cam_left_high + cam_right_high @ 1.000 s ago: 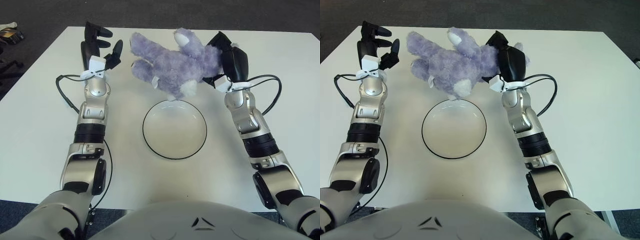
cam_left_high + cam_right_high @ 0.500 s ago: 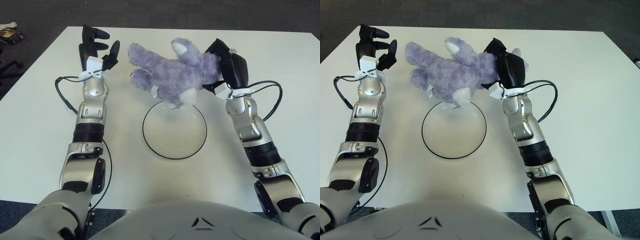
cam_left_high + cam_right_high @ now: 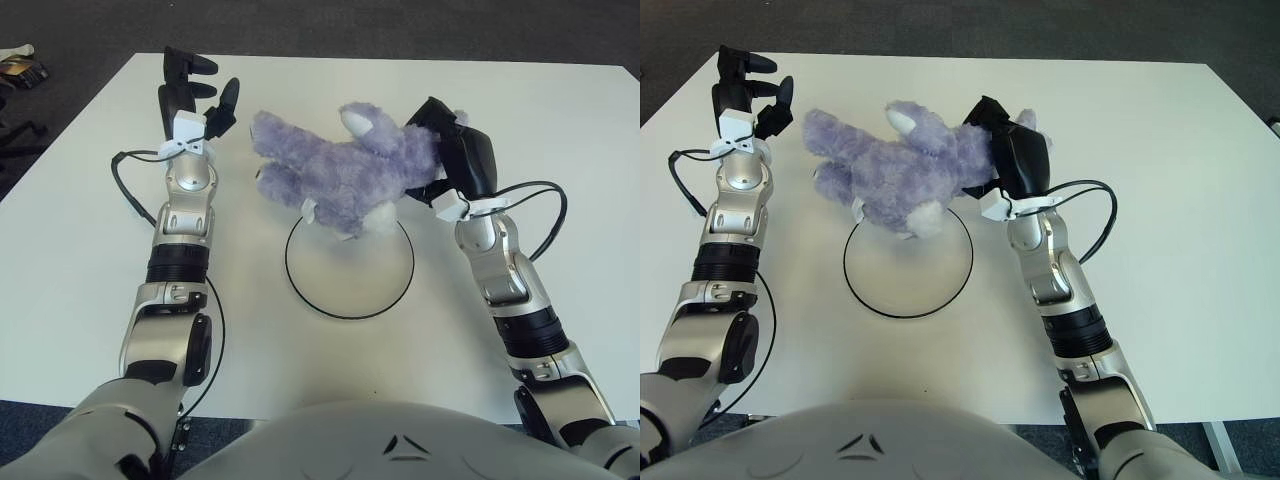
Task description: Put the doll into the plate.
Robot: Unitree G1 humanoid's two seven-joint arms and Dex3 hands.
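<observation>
Nearest on the white table (image 3: 90,260) lies the plate (image 3: 349,285), a shallow white dish with a thin dark rim, its far edge covered by the doll. The purple plush doll (image 3: 340,175) hangs in the air over that far edge, body stretched out toward the left, gripped at its head end by the right hand (image 3: 452,150), fingers closed into the fur. Farther back on the left, the left hand (image 3: 192,92) is raised beside the doll's legs, fingers loosely spread, holding nothing.
</observation>
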